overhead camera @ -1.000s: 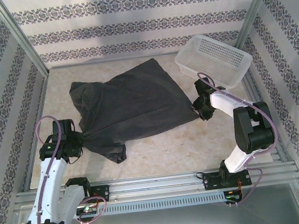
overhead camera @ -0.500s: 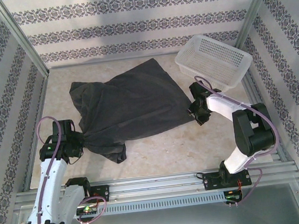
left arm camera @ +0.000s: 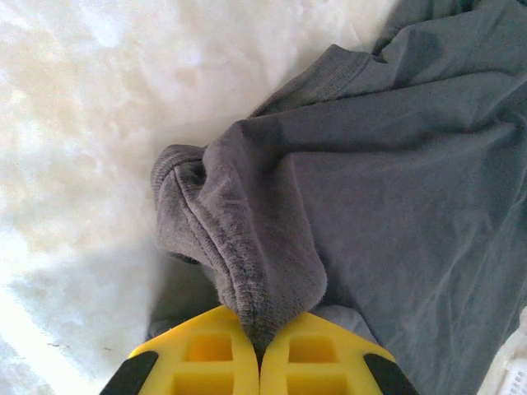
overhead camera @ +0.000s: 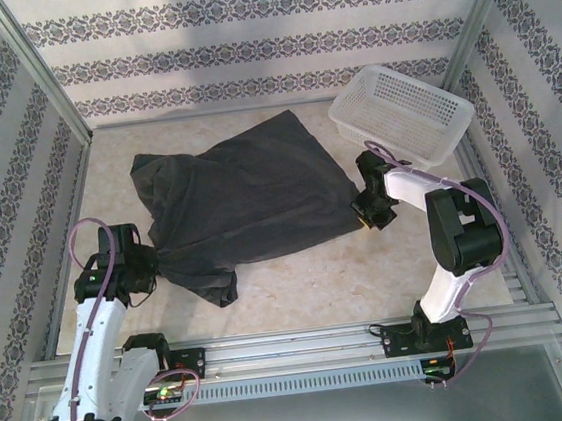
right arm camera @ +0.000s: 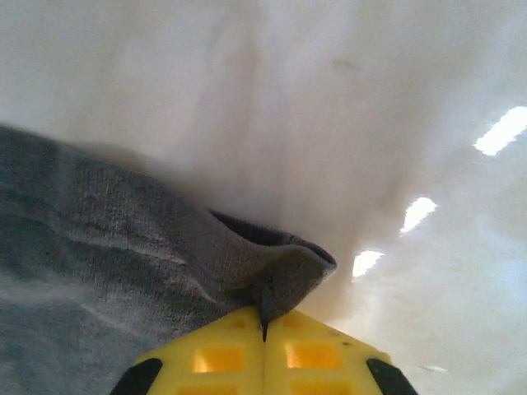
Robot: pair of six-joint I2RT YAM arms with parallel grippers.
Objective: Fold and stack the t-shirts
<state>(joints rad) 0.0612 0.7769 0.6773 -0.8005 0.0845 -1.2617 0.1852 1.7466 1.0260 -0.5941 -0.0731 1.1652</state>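
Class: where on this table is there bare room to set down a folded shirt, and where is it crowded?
Free: the near strip of table between shirt and front rail; the far-left corner. Crowded: the middle, under the shirt, and far right, by the basket.

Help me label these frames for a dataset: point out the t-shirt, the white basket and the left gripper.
t-shirt (overhead camera: 245,199): top external view, middle of the spread cloth.
white basket (overhead camera: 401,109): top external view, its bare lattice floor.
left gripper (left arm camera: 260,339): left wrist view, between the yellow jaws pinching the cloth.

The t-shirt (left arm camera: 395,189) runs past the left wrist view's right edge and, blurred, the right wrist view's left edge
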